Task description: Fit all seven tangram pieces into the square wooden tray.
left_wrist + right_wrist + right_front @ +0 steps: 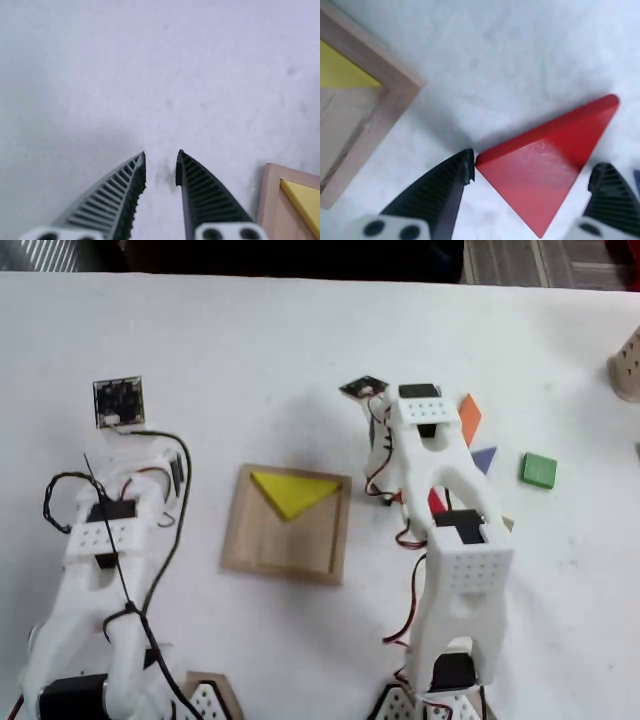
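The right end effector is open, with one finger on each side of the red triangle. This triangle lies flat on the table, near the tray. The left end effector is a little open over bare table and holds nothing. The yellow triangle lies inside the tray, against its far rim. The orange piece, blue piece and green piece lie toward the table's right edge.

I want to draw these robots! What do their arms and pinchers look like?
The left arm and right arm are chunky white plastic with black motor blocks and rows of small holes. Black and red cables loop alongside. The left gripper and right gripper have dark, pointed, ridged fingers.
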You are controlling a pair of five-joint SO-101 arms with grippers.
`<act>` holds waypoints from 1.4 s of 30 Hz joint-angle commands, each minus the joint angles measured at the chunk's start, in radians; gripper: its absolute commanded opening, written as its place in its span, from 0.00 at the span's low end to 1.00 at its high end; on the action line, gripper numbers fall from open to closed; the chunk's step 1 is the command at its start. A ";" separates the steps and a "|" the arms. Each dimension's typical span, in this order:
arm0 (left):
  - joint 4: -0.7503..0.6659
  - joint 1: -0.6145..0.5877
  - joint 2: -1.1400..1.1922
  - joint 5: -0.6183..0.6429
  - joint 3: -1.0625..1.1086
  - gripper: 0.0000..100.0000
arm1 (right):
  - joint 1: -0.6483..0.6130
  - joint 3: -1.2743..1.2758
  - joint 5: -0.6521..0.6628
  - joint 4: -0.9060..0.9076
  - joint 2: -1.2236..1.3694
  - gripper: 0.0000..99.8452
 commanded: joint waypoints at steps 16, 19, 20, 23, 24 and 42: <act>-0.011 0.015 -0.031 -0.002 -0.029 0.12 | -0.002 0.288 -0.104 -0.252 -0.331 0.34; -0.011 0.015 -0.031 -0.002 -0.029 0.12 | 0.010 0.282 -0.098 -0.252 -0.278 0.30; -0.011 0.015 -0.031 -0.002 -0.029 0.12 | 0.007 0.282 -0.084 -0.254 -0.255 0.30; -0.011 0.015 -0.031 -0.002 -0.029 0.12 | 0.005 0.272 -0.038 -0.245 -0.219 0.31; -0.011 0.015 -0.031 -0.002 -0.029 0.12 | 0.008 0.261 -0.038 -0.231 -0.217 0.31; -0.011 0.015 -0.031 -0.002 -0.029 0.12 | 0.013 0.227 -0.029 -0.189 -0.173 0.33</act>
